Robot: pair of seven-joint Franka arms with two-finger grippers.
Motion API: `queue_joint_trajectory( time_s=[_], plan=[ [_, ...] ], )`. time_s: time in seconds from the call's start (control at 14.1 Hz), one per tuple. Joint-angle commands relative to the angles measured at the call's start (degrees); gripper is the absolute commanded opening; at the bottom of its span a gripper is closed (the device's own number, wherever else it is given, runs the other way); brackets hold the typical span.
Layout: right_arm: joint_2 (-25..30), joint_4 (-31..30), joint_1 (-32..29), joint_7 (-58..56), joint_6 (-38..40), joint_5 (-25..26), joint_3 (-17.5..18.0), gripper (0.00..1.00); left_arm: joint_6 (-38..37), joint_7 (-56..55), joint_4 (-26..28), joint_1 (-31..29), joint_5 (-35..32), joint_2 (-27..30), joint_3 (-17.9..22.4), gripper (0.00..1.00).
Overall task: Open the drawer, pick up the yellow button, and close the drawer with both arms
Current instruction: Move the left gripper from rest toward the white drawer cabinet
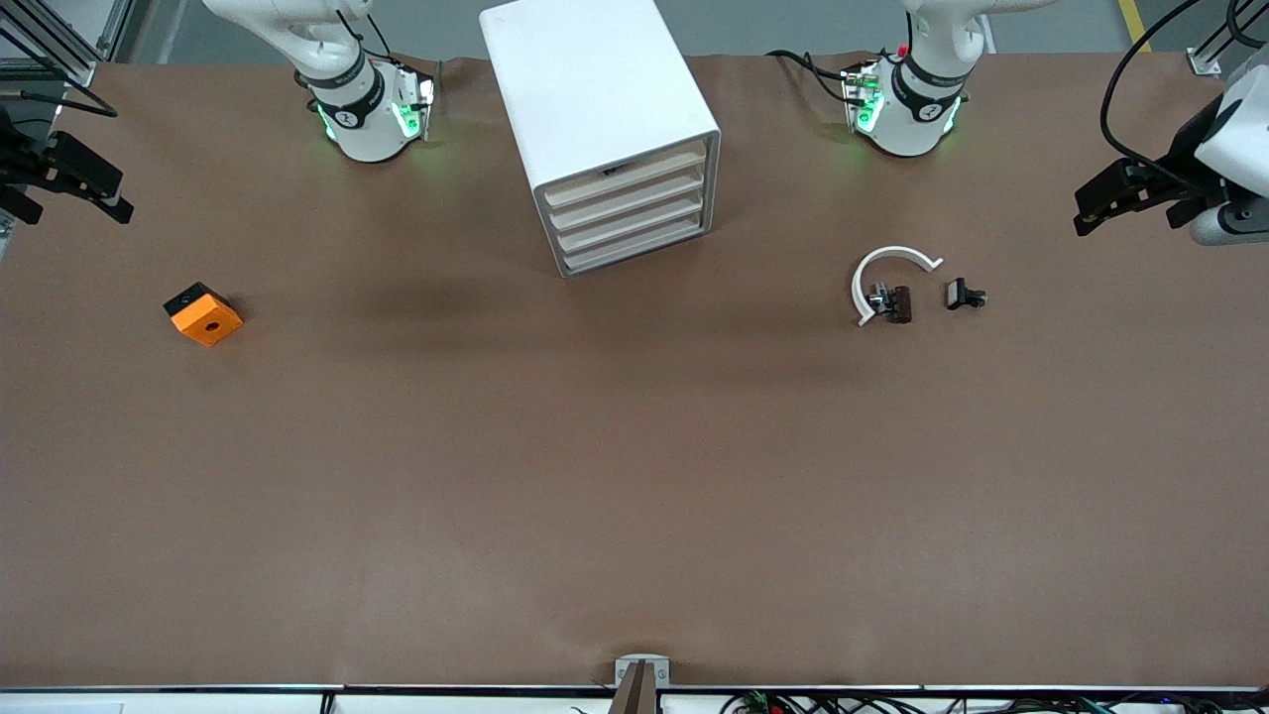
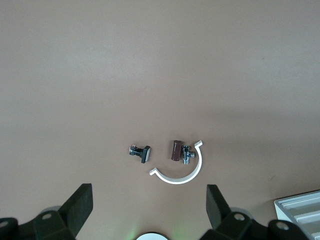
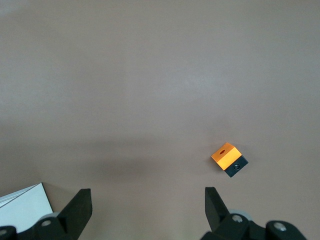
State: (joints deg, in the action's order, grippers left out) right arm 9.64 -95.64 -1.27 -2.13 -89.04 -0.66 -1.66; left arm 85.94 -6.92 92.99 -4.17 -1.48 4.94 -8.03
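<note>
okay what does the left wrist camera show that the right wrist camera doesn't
Only the left wrist view shows the white curved band, a brown clip touching a small metal part inside its curve, a black clip lying apart beside it, and the cabinet's stacked drawer fronts. Only the right wrist view shows the orange block with a hole. Both show brown table, a corner of the same cabinet, and that arm's own open tool: left tool, right tool, each up over bare table.
</note>
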Motion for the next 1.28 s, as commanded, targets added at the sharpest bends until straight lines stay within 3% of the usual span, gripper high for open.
queue_joint_trajectory(
  time_s=[0.0,0.28,0.71,1.21],
  plan=[
    [-0.7,1.4,-1.3,-0.6,0.8,0.8,1.0,1.0,-1.3,1.0,-1.6,-0.3,-0.1,-0.7,0.1,1.0],
    [-0.7,1.4,-1.3,-0.7,0.8,0.8,1.0,1.0,-1.3,0.5,-2.7,-0.6,-0.1,-2.4,0.1,1.0],
    [-0.7,1.4,-1.0,-0.7,0.6,0.6,1.0,1.0,1.9,-1.7,-6.4,0.2,1.4,-13.3,-0.1,1.0],
    [-1.4,2.7,-0.7,-0.1,0.4,0.7,1.5,1.0,3.4,-33.6,-7.6,4.9,10.0,-25.1,-0.6,1.0]
  ],
)
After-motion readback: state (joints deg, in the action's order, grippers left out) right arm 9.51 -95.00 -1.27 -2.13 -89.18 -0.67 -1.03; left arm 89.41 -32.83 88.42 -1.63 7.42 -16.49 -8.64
